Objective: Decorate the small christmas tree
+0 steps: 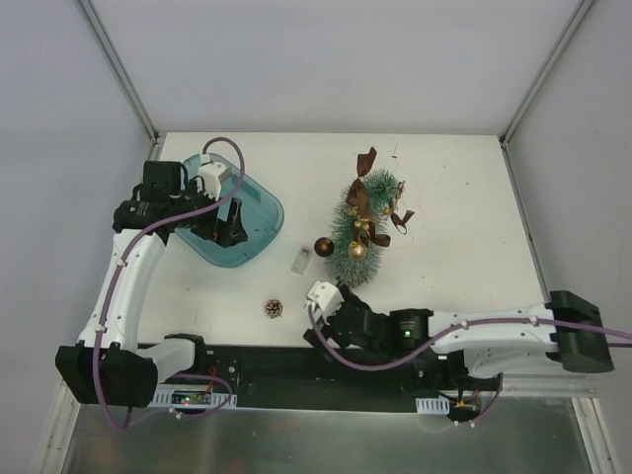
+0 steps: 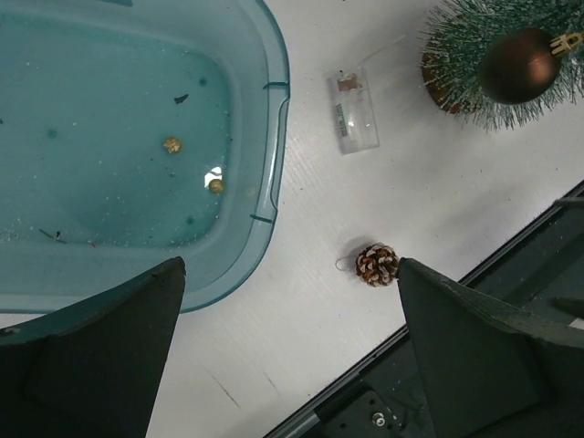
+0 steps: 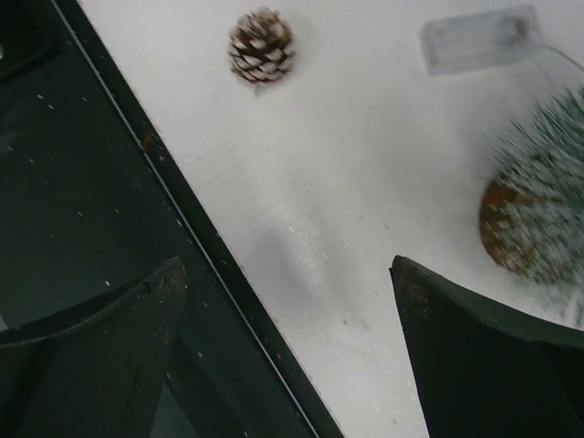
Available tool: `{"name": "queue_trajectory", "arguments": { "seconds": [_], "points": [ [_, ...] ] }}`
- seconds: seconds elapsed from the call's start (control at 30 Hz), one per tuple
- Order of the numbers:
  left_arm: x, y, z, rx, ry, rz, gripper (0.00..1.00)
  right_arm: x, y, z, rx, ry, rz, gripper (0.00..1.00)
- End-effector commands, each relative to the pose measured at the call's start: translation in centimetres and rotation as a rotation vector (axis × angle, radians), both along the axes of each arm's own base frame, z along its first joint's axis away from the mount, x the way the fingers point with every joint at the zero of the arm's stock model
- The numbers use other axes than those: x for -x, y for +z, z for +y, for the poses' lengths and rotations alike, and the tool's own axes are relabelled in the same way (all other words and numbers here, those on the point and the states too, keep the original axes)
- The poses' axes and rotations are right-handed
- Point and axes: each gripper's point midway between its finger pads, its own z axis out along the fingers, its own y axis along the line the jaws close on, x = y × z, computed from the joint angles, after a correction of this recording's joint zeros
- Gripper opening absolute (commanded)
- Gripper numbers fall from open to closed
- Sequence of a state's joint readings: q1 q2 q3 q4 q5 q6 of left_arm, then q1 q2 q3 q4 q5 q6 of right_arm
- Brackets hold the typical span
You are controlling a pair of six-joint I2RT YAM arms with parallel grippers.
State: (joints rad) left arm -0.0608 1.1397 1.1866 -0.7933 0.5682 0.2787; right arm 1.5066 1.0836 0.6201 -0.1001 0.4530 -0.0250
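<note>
The small christmas tree (image 1: 363, 219) is frosted green with brown bows and gold balls on it. It seems to lie with its brown base (image 3: 500, 228) toward the near edge. A brown ball (image 1: 324, 246) rests against its left side. A frosted pine cone (image 1: 274, 308) lies on the table near the front edge; it also shows in the left wrist view (image 2: 376, 264) and the right wrist view (image 3: 262, 46). My left gripper (image 1: 225, 227) is open and empty above the teal tray (image 1: 259, 202). My right gripper (image 1: 324, 308) is open and empty, low over the front edge, just short of the tree's base.
A small clear plastic box (image 1: 302, 260) lies between tray and tree. Two small gold beads (image 2: 172, 144) sit in the tray (image 2: 266, 137). A black rail (image 3: 109, 182) runs along the table's front edge. White walls close in the back and sides.
</note>
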Motion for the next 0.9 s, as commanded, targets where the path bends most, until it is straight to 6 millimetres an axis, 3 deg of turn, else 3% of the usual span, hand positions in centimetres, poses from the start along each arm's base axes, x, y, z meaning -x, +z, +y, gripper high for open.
{"name": "queue_trajectory", "arguments": {
  "seconds": [0.0, 0.17, 0.37, 0.63, 0.87],
  "points": [
    [-0.3, 1.3, 0.7, 0.045, 0.052, -0.009, 0.99, 1.0, 1.9, 7.7, -0.109, 0.177, 0.083, 0.96],
    [-0.6, 1.7, 2.3, 0.021, 0.108, -0.042, 0.99, -0.2, 1.2, 12.0, -0.156, 0.208, 0.159, 0.96],
    [-0.5, 1.1, 3.5, -0.031, 0.153, -0.045, 0.99, -1.5, -0.8, 14.8, -0.171, 0.213, 0.259, 0.96],
    [-0.3, 0.0, 4.1, -0.059, 0.171, -0.028, 0.99, -3.4, -2.7, 16.1, -0.138, 0.188, 0.260, 0.99],
    [-0.3, -0.6, 4.7, -0.082, 0.188, -0.017, 0.99, -5.6, -4.8, 15.7, -0.075, 0.141, 0.227, 0.97]
  ]
}}
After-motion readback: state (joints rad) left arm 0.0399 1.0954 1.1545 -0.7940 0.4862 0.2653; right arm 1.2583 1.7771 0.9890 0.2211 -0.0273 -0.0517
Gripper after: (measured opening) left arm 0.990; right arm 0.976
